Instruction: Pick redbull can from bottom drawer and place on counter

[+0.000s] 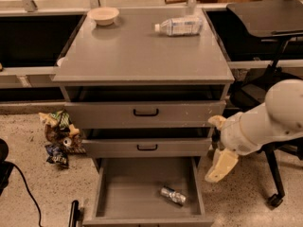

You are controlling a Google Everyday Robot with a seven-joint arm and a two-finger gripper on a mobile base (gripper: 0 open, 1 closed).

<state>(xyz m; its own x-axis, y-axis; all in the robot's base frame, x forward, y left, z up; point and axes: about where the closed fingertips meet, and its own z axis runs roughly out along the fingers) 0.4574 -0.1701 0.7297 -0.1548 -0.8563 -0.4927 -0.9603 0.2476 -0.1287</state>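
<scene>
Camera view: the bottom drawer (127,193) is seen pulled out toward the near side, and the redbull can (173,195) is found lying on its side on the drawer floor, in the near right part, apart from the walls. Its long axis is laid diagonally, from far left to near right; which end is the top cannot be told. The hand (215,148) is held right of the cabinet, level with the middle drawer, above and right of the can. It is seen released, with nothing held. Step judged: approach, grasp not yet made. For the next move, a descent leftward into the drawer is called for, with the hand turned across the can's long axis. The tabletop (142,51) is noted as the later place site.
</scene>
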